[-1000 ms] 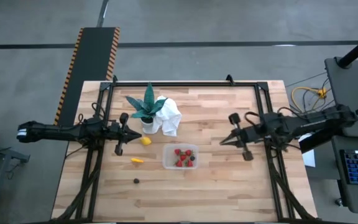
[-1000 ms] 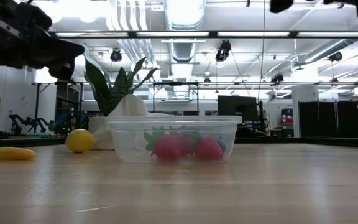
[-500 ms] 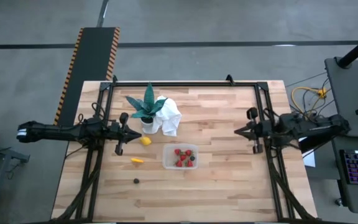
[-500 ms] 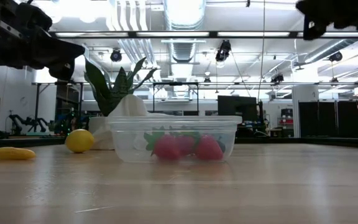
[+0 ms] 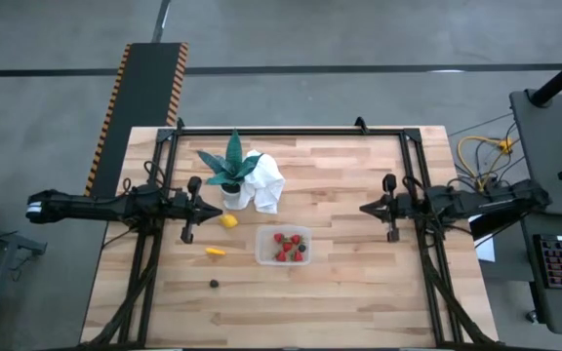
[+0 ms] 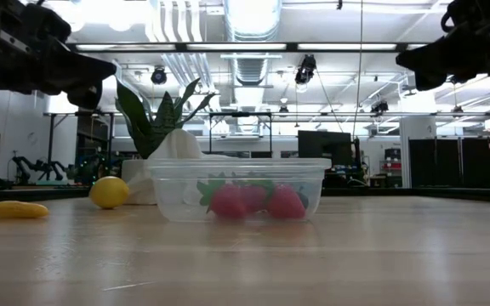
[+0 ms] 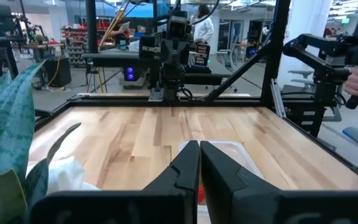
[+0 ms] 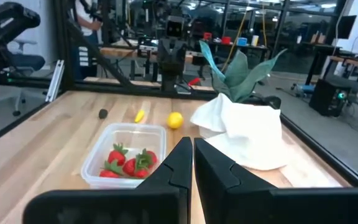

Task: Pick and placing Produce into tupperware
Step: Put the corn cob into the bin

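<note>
High view: the tupperware (image 5: 283, 245) sits just below table centre with the strawberries (image 5: 287, 246) already inside. Left out on the wooden table (image 5: 340, 292) are the lemon (image 5: 228, 221) at its 10 o'clock, the yellow-orange piece (image 5: 216, 252) at 9 and a tiny dark berry (image 5: 214, 284) at 8. The left gripper (image 5: 209, 205) hovers at the lemon's 10 o'clock; the right gripper (image 5: 364, 207) hangs well apart at the tub's 2 o'clock. I judge the lemon is next: the left arm must open, drop and close on it

Low view: tub centre, lemon (image 6: 109, 192) at its 9 o'clock beside the potted plant (image 6: 153, 115) and white cloth (image 6: 175, 146); an open lab with ceiling lights lies behind

Left wrist view: fingers (image 7: 185, 168) pressed together, holding nothing

Right wrist view: fingers (image 8: 180, 163) likewise closed and empty, tub (image 8: 127, 155) ahead
</note>
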### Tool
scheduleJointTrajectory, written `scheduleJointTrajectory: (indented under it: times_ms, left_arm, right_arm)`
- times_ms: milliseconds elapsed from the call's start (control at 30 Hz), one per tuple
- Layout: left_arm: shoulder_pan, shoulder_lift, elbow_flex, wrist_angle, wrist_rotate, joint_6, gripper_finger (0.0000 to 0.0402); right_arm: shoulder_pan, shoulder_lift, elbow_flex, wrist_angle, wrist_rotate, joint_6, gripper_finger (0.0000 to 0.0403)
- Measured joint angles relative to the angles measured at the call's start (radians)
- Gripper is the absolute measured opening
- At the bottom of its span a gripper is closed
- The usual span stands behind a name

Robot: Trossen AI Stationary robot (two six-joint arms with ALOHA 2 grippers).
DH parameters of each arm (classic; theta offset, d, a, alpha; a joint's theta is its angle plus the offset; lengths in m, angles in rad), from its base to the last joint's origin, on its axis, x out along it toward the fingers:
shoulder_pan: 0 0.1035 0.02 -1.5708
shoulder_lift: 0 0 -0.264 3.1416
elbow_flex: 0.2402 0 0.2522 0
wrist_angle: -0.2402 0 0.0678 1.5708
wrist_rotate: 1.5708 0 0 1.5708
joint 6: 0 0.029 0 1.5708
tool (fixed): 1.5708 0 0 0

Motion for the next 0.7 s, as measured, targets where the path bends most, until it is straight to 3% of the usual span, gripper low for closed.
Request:
scheduleJointTrajectory:
  times_ms: [533,700]
  left_arm:
    - [0.0,0.004,0.0,0.013,0.007,0.027,0.0001]
    - [0.0,0.003,0.001,0.09,0.007,0.028,0.004]
  right_arm:
    - [0.0,0.0,-0.007,0.038,0.004,0.024,0.0009]
    - [0.0,0.0,-0.007,0.037,0.004,0.036,0.0009]
